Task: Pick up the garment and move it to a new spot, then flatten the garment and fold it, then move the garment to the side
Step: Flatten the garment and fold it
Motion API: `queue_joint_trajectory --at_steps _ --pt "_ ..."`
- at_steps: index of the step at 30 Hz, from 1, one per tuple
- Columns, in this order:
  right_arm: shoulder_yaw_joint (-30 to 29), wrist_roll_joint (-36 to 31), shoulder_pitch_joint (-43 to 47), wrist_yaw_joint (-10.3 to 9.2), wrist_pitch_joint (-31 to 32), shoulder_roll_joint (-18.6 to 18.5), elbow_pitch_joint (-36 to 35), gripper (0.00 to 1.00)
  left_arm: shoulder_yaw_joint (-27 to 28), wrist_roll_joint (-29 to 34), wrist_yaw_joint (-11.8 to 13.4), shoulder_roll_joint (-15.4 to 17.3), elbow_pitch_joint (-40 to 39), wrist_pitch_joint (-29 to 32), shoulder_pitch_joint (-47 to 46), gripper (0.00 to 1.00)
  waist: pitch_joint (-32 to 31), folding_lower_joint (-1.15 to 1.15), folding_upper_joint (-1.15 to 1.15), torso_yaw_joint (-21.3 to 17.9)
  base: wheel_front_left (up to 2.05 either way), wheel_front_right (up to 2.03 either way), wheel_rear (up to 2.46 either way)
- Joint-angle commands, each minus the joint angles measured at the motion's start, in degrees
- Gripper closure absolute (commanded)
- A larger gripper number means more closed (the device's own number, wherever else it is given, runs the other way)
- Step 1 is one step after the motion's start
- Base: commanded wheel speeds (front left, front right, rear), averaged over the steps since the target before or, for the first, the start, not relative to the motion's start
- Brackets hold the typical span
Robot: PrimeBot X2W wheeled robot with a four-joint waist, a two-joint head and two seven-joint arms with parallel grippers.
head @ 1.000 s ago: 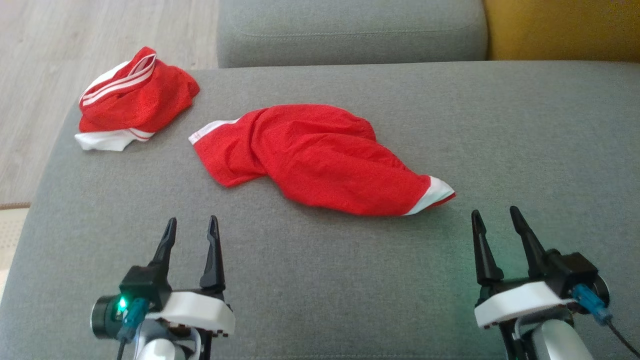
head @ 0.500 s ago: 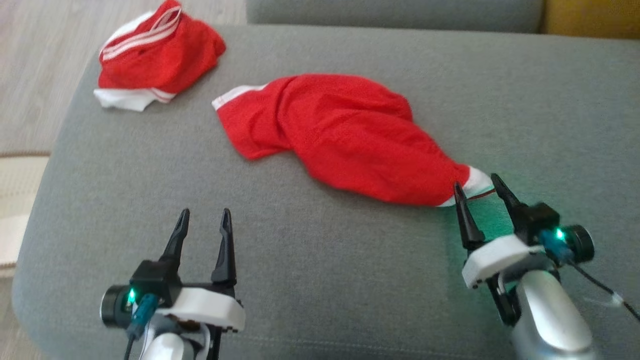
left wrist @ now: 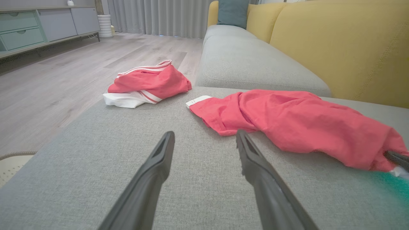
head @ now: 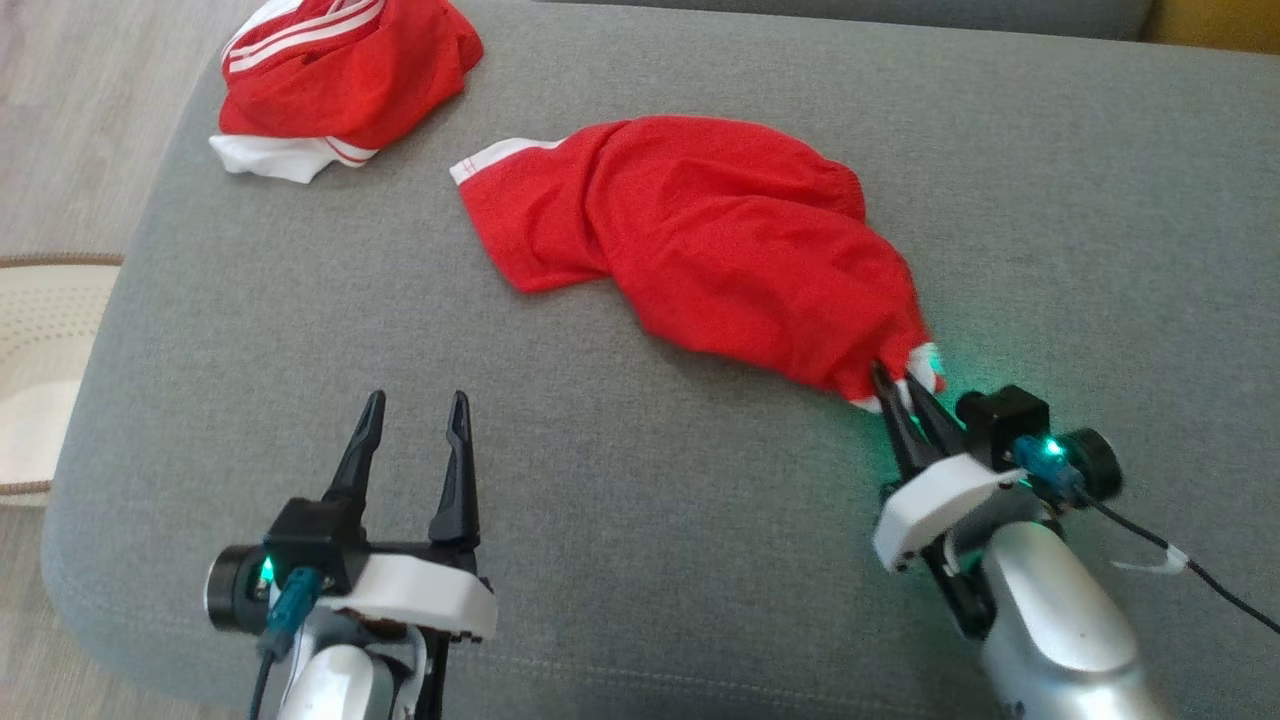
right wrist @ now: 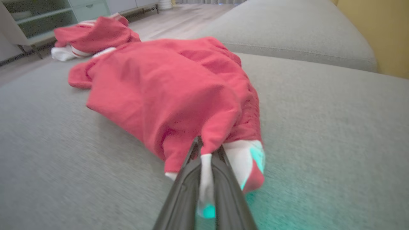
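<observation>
Since a second ago the right gripper (head: pixel 898 385) has advanced to the red garment (head: pixel 720 240), and its fingers have gone from wide apart to pinched tight on the white-trimmed near end of the cloth. The garment lies crumpled across the middle of the grey sofa seat (head: pixel 640 560). The left gripper (head: pixel 415 405) hovers over bare cushion, fingers spread wide, holding nothing. A second red-and-white garment (head: pixel 340 60) sits bunched at the seat's far left corner, apart from the first.
</observation>
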Motion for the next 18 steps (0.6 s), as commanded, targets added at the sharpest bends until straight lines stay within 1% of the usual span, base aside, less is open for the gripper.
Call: queue_joint_trajectory --at_steps 1,4,11,15,18 --pt "2.99 2.39 -2.40 -0.05 -1.10 -0.08 -3.00 1.00 2.19 -0.15 0.23 -0.15 -2.31 -0.69 -2.40 0.00 -0.15 0.00 0.00 -0.24 0.00 0.00 0.00" --pt "8.64 8.09 -2.36 -0.05 -2.03 -0.08 -7.49 1.00 2.74 0.04 0.35 -0.15 -2.44 -0.69 -2.25 0.00 -0.56 0.00 0.00 -0.91 0.00 0.00 0.00" --pt "19.20 14.19 -3.77 -0.05 -3.08 -0.08 -19.53 1.00 3.01 0.46 0.10 -0.16 -2.29 -0.69 -2.32 0.00 -1.40 0.00 0.00 -1.61 0.00 0.00 0.00" --pt "22.95 16.76 -4.59 -0.05 -3.27 -0.08 -26.43 1.00 3.08 0.70 0.04 -0.16 -2.49 -0.69 -2.30 0.00 -1.74 0.00 0.00 -1.57 0.00 0.00 0.00" --pt "23.90 18.07 -4.81 -0.05 -3.29 -0.08 -29.29 1.00 3.17 0.72 0.06 -0.16 -2.81 -0.69 -2.47 0.00 -1.55 0.00 0.00 -1.40 0.00 0.00 0.00"
